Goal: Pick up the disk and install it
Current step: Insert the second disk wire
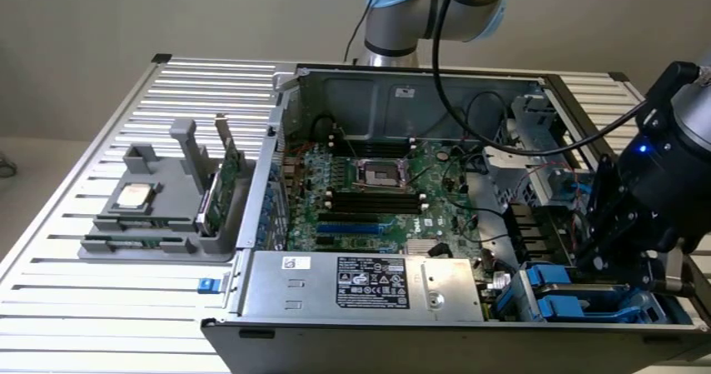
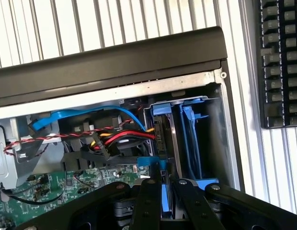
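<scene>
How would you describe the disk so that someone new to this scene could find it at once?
Start at the open computer case and go to its front corner on the exterior view's right, where the drive bays sit. The disk stands on edge there, pinched between the shut fingers of the gripper. Its blue carrier bracket marks it, as on the neighbouring bay carriers, but this one alone is gripped.

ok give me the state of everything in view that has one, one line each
hand: shut on the disk's blue bracket, at the drive bay
disk: on edge, partly in the drive bay
computer case: side panel off, lying open
CPU socket: empty
CPU chip: resting in the grey holder, outside the case
</scene>
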`<action>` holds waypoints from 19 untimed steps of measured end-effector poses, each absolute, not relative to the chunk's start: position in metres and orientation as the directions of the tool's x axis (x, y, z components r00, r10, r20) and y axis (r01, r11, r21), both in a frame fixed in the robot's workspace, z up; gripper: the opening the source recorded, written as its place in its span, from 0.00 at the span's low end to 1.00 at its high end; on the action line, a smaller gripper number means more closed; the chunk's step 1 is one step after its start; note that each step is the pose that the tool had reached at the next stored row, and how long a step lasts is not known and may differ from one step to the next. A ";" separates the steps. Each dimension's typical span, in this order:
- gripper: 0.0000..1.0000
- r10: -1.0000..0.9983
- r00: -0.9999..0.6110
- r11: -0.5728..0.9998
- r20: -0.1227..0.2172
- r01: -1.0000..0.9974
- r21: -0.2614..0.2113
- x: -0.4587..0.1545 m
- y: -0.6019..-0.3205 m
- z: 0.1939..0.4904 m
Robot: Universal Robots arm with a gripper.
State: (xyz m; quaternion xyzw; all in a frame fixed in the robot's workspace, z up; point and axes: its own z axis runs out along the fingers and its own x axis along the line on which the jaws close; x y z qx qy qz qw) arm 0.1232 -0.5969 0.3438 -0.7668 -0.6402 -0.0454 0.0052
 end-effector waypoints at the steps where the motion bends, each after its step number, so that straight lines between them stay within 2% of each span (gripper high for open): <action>1: 0.16 0.981 0.178 -0.183 0.076 0.982 0.050 0.123 -0.597 0.343; 13: 0.16 0.977 0.187 -0.192 0.104 0.980 0.045 0.123 -0.598 0.339; 19: 0.16 0.977 0.187 -0.192 0.106 0.980 0.044 0.123 -0.599 0.339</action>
